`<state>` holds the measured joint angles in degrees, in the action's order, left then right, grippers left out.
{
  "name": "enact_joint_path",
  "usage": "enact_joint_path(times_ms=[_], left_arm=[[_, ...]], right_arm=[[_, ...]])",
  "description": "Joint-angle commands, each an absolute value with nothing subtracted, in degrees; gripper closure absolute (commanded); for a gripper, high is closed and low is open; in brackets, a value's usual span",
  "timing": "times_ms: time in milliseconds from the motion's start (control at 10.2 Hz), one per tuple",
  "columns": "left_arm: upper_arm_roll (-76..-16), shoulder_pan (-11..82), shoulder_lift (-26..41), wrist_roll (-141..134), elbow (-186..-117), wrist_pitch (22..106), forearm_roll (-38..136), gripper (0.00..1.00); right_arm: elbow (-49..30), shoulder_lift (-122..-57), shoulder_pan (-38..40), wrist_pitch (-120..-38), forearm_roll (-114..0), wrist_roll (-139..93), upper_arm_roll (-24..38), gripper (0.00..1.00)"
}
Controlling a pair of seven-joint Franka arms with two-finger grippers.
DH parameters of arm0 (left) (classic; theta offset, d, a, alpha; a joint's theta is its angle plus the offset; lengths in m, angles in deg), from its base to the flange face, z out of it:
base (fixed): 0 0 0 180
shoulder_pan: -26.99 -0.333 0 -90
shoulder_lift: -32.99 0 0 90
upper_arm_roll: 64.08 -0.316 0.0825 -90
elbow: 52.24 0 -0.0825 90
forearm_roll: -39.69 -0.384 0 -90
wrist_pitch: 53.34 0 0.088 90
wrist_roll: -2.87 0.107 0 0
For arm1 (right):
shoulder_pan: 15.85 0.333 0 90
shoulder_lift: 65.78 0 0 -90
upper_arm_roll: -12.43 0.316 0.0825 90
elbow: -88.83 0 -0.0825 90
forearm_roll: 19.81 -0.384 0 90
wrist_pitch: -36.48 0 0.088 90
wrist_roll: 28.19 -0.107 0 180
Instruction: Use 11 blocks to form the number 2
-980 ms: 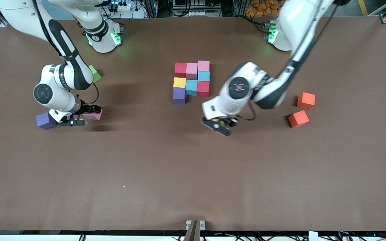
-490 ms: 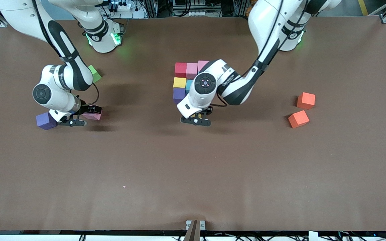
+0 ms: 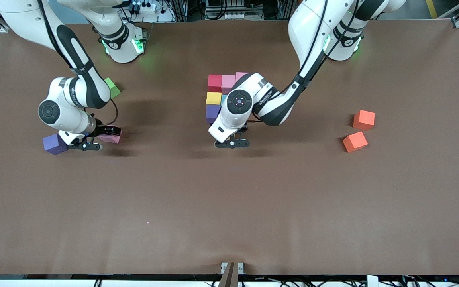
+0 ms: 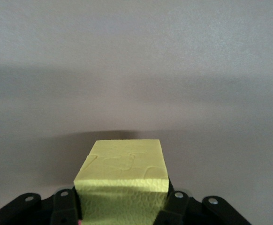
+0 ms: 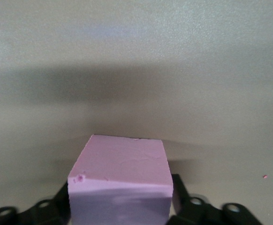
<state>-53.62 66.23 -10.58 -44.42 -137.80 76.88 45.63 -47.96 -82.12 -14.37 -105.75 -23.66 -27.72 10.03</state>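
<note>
Left hand (image 3: 232, 143) shifted toward cluster; wrist view alone shows it pinching yellow block (image 4: 122, 183); right hand (image 3: 90, 144) closing on pink block (image 5: 121, 185)

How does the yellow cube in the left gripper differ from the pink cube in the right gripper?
The yellow foam cube is held by the left gripper next to the block figure. The pink foam cube is between the right gripper's open fingers beside a loose purple cube. Both look equal-sized.

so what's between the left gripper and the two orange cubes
Nothing: in the front view, bare brown table runs from the left gripper to the orange cubes.
</note>
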Motion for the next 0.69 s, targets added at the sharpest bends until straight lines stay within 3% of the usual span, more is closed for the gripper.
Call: enact_joint_path(times_ms=[0,588], left_arm=[[-54.59,68.65,-13.68,-48.18,-134.6,80.06,46.98,0.94],[-55.02,69.61,-15.43,-46.79,-133.54,81.82,46.98,0.94]], right_arm=[[-48.1,-81.43,-14.71,-105.47,-24.64,-28.02,10.59,0.74],[-43.0,-79.75,-13.13,-93.08,-31.23,-28.54,10.85,0.73]])
